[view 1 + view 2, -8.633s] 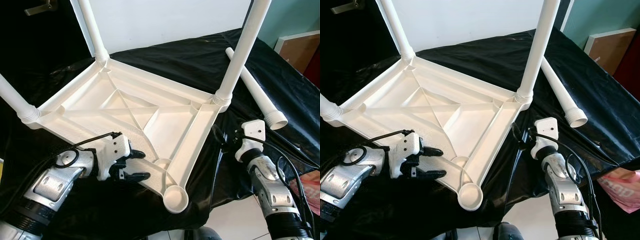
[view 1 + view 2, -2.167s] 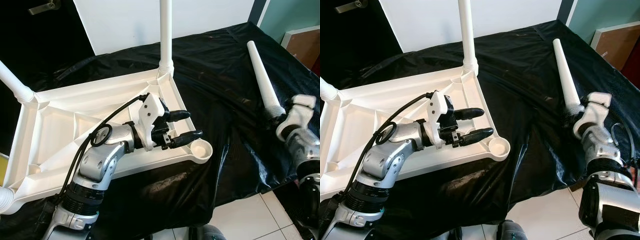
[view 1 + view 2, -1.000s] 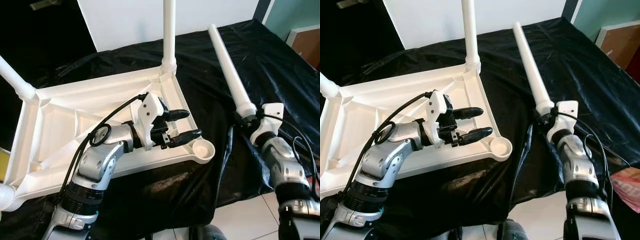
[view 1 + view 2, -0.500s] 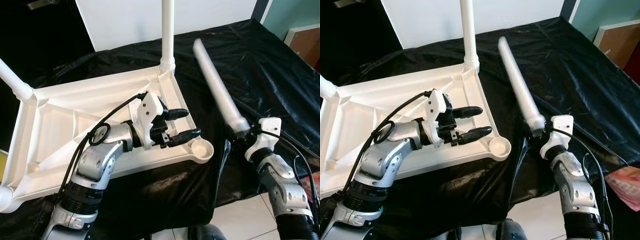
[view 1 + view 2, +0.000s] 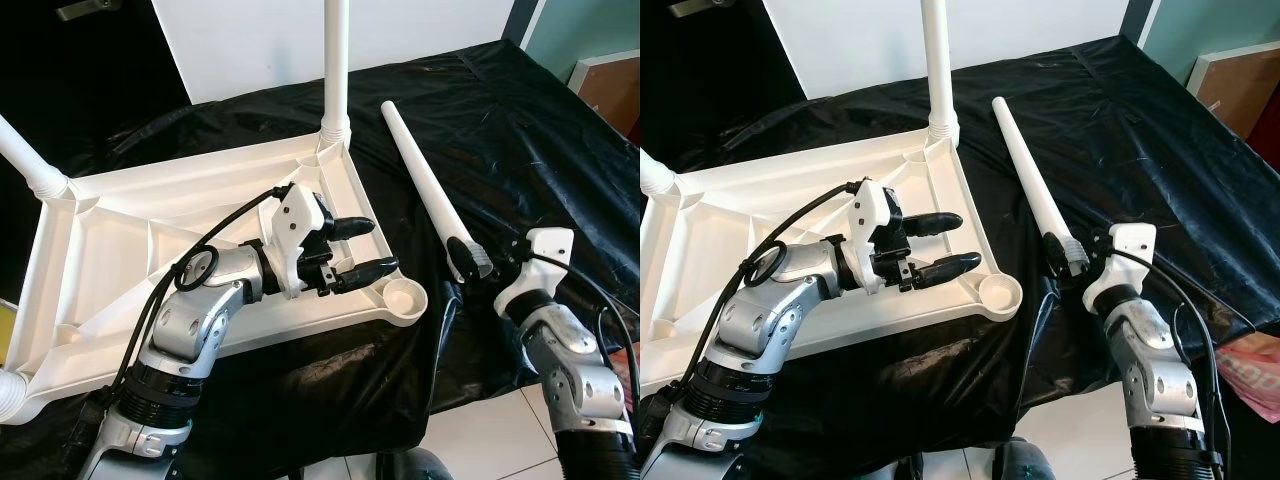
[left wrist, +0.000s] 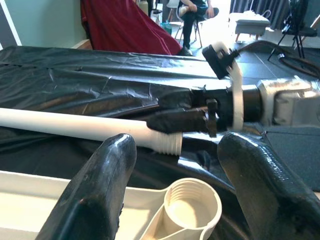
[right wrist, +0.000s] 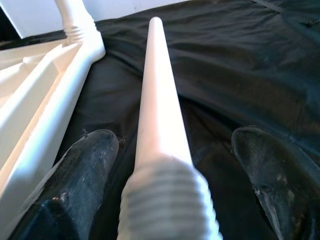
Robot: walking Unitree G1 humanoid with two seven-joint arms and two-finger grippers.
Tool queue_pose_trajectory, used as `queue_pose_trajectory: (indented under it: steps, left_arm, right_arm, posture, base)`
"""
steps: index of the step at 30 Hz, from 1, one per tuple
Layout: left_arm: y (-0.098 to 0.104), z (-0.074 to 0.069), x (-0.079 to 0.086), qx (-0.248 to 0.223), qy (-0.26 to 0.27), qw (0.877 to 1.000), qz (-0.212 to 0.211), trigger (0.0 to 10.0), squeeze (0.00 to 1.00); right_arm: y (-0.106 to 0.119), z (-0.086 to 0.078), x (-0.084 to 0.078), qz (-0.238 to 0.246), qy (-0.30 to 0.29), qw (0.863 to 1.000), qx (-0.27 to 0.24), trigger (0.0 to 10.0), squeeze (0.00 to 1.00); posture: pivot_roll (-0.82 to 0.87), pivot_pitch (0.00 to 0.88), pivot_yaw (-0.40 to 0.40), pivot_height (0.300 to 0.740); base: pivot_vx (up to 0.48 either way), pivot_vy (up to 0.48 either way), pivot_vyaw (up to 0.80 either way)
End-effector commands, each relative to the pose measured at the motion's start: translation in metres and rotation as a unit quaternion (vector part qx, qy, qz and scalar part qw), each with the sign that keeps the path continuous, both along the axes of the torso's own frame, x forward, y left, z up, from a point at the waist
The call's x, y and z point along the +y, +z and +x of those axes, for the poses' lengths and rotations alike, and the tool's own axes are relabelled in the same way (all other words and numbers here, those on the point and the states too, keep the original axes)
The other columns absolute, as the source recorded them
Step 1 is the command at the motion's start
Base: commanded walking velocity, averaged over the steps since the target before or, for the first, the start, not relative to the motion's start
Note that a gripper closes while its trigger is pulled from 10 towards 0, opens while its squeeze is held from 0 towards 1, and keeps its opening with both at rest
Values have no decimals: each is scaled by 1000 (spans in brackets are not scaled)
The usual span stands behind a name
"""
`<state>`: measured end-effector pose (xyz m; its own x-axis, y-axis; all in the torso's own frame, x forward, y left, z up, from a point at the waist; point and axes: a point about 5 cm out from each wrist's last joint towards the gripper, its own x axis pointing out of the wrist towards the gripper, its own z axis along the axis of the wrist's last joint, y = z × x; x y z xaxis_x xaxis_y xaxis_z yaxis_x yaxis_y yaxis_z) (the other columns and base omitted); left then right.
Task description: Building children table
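Observation:
The white plastic table top [image 5: 150,240] lies upside down on black cloth, with legs [image 5: 335,60] screwed into three corners. Its near right corner has an empty threaded socket [image 5: 406,296]. My left gripper [image 5: 362,248] is open over the rim just beside that socket [image 6: 192,206]. To the right of the socket, my right gripper [image 5: 487,262] is open around the threaded end of the loose white leg [image 5: 422,185]. The leg [image 7: 157,95] points away from me, on the cloth, and its tip lies near the far right fitted leg.
Black cloth [image 5: 520,120] drapes the work surface and hangs over its near edge above a tiled floor [image 5: 480,440]. A white board [image 5: 250,40] stands behind. A brown panel [image 5: 612,85] leans at the far right. A seated person [image 6: 192,12] is far off.
My right gripper has moved the loose leg to the left, and the threaded end has come nearer to the empty socket. The left arm has risen and moved to the right.

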<state>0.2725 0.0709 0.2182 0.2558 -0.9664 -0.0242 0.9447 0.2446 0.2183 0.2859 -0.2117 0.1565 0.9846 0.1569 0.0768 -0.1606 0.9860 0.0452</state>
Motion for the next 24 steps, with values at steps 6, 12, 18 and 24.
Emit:
queue_pose_trajectory:
  steps: [6, 12, 18, 24]
  left_arm:
    - [1, -8, 0, -5, -22, 1000, 17, 10000, 0]
    - [-1, -13, 0, -2, -37, 999, 27, 10000, 0]
    - [-2, -14, -1, -2, -37, 999, 30, 10000, 0]
    - [-1, -16, -3, 5, -39, 999, 29, 10000, 0]
  right_arm:
    - [8, 26, -4, 27, -11, 999, 29, 10000, 0]
    - [15, 47, 1, 24, -16, 999, 42, 10000, 0]
    - [22, 66, 11, 31, -24, 998, 56, 10000, 0]
    - [23, 83, 23, 31, -51, 994, 92, 10000, 0]
  posture:
    - [-30, 129, 43, 740]
    - [-21, 139, 47, 740]
    - [-16, 139, 45, 740]
    - [-7, 141, 39, 740]
  base:
    - [0, 0, 0]
    - [0, 0, 0]
    - [0, 0, 0]
    - [0, 0, 0]
